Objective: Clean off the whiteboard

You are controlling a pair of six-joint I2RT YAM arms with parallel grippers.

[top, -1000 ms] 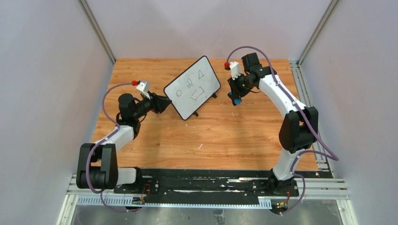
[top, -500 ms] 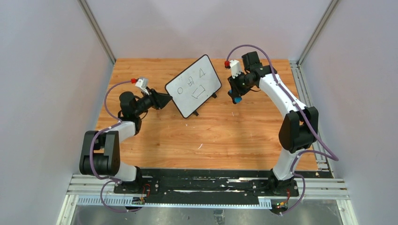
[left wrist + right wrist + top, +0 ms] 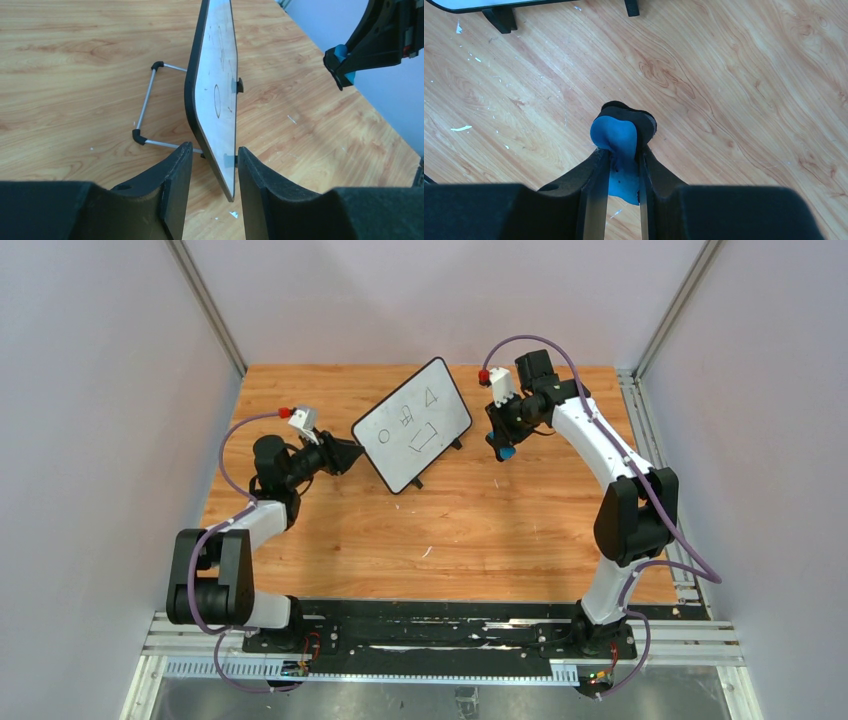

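Since a second ago my left arm has pushed in toward the board and lifted a little; the right arm has barely shifted.

On the left, the left gripper (image 3: 215, 150) straddles the near-left corner of the whiteboard (image 3: 412, 426), one finger behind it and one in front. It is spread, not clamped: I see a sliver of table (image 3: 470, 530) between the rear finger and the board's back. On the front side I cannot tell whether the pad already touches.

Toward the middle, the whiteboard stands on the far half of the table, turned at an angle and leaning back on a wire stand (image 3: 146, 107) with small black feet in front. Its drawn shapes (image 3: 420, 437) are all unwiped.

I judge the board light, thin and stiff, with a slick face. On those feet and that thin prop it would probably skid or tip backward under wiping pressure. The sensible hold is the black frame at this corner, clear of the drawings, with enough squeeze to brace it but not to twist it off the stand.

On the right, the right gripper (image 3: 622, 152) is clenched on the blue eraser (image 3: 616, 135), held above bare wood just right of the board, apart from it. Wiping has not begun.
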